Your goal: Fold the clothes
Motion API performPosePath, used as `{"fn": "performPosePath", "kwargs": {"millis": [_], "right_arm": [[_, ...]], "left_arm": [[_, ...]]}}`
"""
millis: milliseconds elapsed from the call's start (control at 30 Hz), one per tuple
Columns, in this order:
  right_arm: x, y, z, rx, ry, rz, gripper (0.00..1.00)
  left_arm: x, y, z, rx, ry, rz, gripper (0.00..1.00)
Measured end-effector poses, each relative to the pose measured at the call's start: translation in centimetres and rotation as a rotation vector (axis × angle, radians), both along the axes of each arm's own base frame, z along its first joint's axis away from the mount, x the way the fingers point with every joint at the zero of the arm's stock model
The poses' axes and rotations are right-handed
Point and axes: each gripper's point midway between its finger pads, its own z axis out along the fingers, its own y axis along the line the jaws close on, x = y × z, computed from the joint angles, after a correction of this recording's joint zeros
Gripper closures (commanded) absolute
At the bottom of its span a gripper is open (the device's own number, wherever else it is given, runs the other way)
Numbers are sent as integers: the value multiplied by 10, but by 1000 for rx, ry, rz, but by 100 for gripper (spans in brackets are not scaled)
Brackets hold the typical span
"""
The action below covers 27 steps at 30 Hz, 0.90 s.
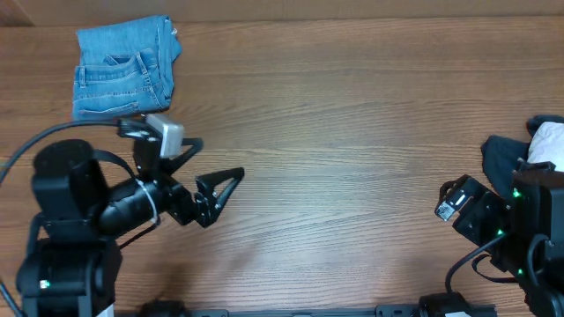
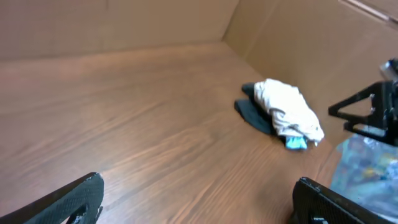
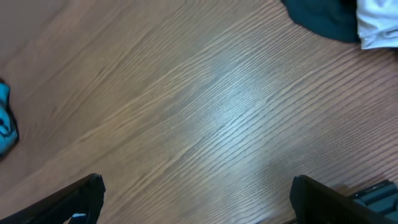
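**Item 1: jeans** (image 1: 123, 69). Light blue denim, folded into a compact, near-square packet with a stitched pocket uppermost and seams layered at the edges. They lie in the upper left of the overhead frame, touched by neither arm. Judged a finished fold, parked out of the working area.

**Item 2: left gripper** (image 1: 220, 160). Black, angular, open-frame fingers. The jaws are spread wide with nothing between them. It sits lower left, just below the jeans, pointing toward the middle of the table, and looks free for another garment.

**Item 3: right gripper** (image 3: 199, 202). Black fingers show at both lower corners of its wrist view. The jaws are wide with only bare wood between.

**Item 4: heap of garments** (image 1: 533, 150). Crumpled white cloth lies over dark cloth in a soft, shapeless pile at the right edge of the overhead frame, beside the right arm. Judged unfolded stock awaiting its turn.

**Item 5: table** (image 1: 352, 132). Brown wood grain, smooth, with a faint sheen
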Motion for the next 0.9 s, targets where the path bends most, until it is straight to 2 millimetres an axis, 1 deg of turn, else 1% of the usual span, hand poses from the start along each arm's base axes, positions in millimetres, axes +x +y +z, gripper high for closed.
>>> {"fn": "performPosePath", "kwargs": {"millis": [100, 133, 233, 300, 333, 367, 400, 467, 533, 600, 800, 900], "right_arm": [[-8, -5, 7, -8, -48, -25, 0], [-13, -8, 10, -11, -71, -33, 0], [-31, -14, 21, -13, -161, -54, 0], [-46, -21, 28, -16, -235, -90, 0], [-52, -25, 31, -16, -269, -114, 0], [-63, -32, 36, -18, -322, -150, 0], [-67, -35, 37, -21, -340, -165, 0], [-69, -37, 36, -28, -336, -180, 0], [-72, -39, 31, -36, -307, -187, 0], [-75, -40, 27, -41, -288, -191, 0], [-75, -40, 27, -41, -288, -196, 0], [-75, -39, 27, -35, -286, -191, 0]], "left_arm": [[-5, -10, -13, 3, -34, -32, 0], [-6, -13, -18, -1, -38, -35, 0], [-1, -20, -44, -24, -28, -20, 0], [0, -28, -64, -32, -13, -16, 0], [1, -32, -71, -36, -5, -20, 0], [3, -36, -77, -36, -6, -17, 0], [4, -39, -80, -38, -5, -14, 0], [10, -39, -85, -31, 8, 6, 0], [18, -39, -94, -19, 41, 24, 0], [26, -39, -109, -5, 95, 39, 0], [46, -42, -150, 38, 235, 59, 0], [55, -41, -164, 57, 264, 78, 0]]}}
